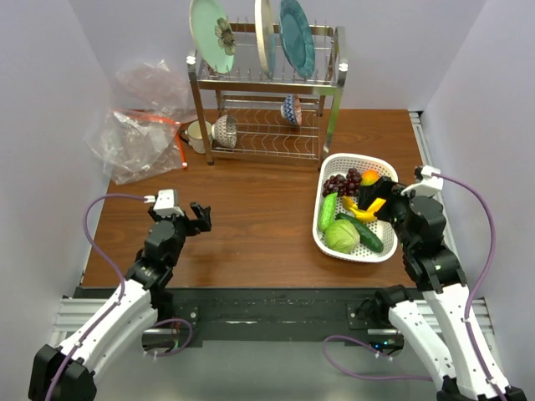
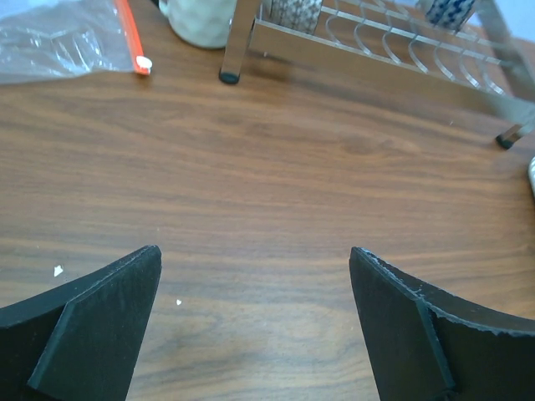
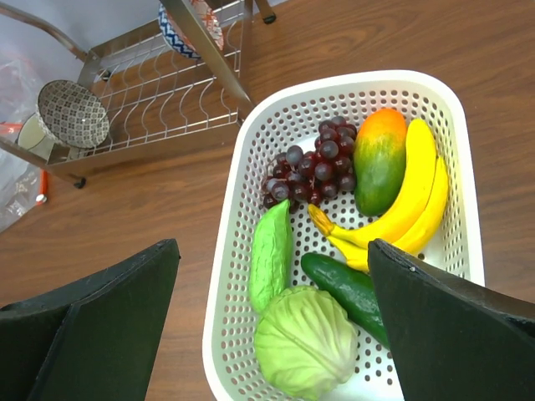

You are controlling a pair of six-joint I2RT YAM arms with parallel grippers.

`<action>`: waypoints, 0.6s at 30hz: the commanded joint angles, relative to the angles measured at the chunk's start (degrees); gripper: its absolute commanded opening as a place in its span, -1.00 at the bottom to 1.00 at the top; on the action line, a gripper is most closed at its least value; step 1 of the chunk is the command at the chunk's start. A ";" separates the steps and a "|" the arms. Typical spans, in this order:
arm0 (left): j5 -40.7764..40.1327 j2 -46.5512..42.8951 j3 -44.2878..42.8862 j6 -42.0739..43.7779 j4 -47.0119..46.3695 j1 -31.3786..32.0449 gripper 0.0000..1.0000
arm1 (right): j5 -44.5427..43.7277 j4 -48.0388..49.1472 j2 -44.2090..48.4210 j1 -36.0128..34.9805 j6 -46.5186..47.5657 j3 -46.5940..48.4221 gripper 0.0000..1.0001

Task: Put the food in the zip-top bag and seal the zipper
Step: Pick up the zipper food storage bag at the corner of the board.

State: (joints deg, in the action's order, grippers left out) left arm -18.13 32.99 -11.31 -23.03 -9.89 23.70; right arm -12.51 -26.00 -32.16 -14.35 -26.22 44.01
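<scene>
The food lies in a white mesh basket (image 1: 351, 156) at the right: cabbage (image 1: 341, 236), pale cucumber (image 1: 327, 211), dark cucumber (image 1: 363, 233), bananas (image 1: 364, 210), orange fruit (image 1: 369, 177) and grapes (image 1: 343, 182). My right gripper (image 1: 383, 195) hovers open over the basket's right side. In the right wrist view its jaws (image 3: 274, 246) stand wide above the bananas and holding nothing. The zip-top bag (image 1: 134, 142) lies crumpled at the far left, its zipper (image 1: 178, 142) toward the rack. My left gripper (image 1: 201, 218) is open and empty over bare wood (image 2: 255, 255), well short of the bag (image 2: 50, 42).
A metal dish rack (image 1: 267, 92) with plates and bowls stands at the back centre, and a white mug (image 1: 196, 134) sits by its left leg. A second clear bag (image 1: 155, 79) lies behind the first. White walls close both sides.
</scene>
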 commanded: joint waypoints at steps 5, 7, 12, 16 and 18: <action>-6.20 2.16 -2.48 -3.33 0.72 0.11 1.00 | -0.07 -2.83 2.89 0.02 -2.88 -0.86 0.98; -11.74 3.65 -5.80 -7.88 5.12 0.11 1.00 | 3.28 -1.43 3.68 0.02 -2.52 -1.46 0.97; -13.60 8.21 -12.76 -18.01 15.24 0.03 1.00 | 5.04 0.33 4.13 0.02 -3.05 -3.49 0.97; -14.92 14.54 -26.52 -23.45 23.76 -2.42 1.00 | 6.80 -0.45 1.76 0.02 -2.17 -2.62 0.98; -13.52 19.11 -31.47 -23.91 27.98 -6.71 0.98 | 7.59 -0.89 0.01 0.11 -1.56 -1.91 0.97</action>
State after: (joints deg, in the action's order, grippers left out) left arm -29.36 46.76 -31.09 -40.42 10.28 22.48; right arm -7.81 -27.83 -29.36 -14.35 -28.49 40.80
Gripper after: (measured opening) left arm 0.996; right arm 0.986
